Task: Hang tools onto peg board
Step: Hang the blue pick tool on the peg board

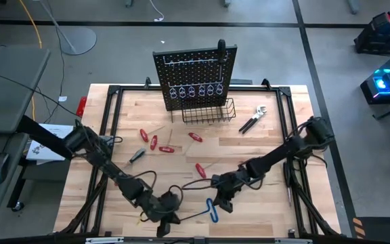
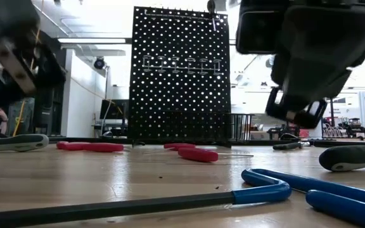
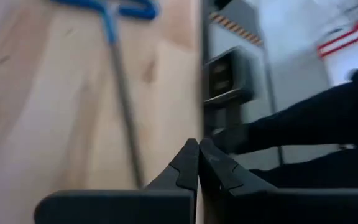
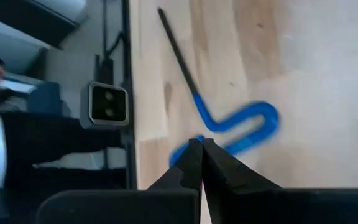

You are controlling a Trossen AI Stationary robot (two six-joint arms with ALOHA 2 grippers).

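Tools lie scattered across a wooden table (image 1: 263, 146) as two dark arms work over its near edge. At left in the high view, the left gripper (image 1: 166, 218) sits low near the front edge, its fingers (image 3: 188, 163) pressed together with nothing between them, just beside the thin dark shaft of a blue T-handle key (image 1: 211, 210). A black-handled screwdriver (image 1: 137, 155) lies farther back on the left, with five red-handled screwdrivers (image 1: 153, 142) spread toward the middle of the table. At centre rear, the peg board (image 1: 196, 76) stands upright with a row of wire hooks and a black wire basket (image 1: 208, 111) at its base; one dark-handled tool (image 1: 221, 49) already hangs near its top. Right of the key's blue handle, the right gripper (image 1: 223, 200) hovers just above it, fingers (image 4: 194, 163) closed and empty. Farther right, near the board, pliers (image 1: 252, 121) rest on the table.
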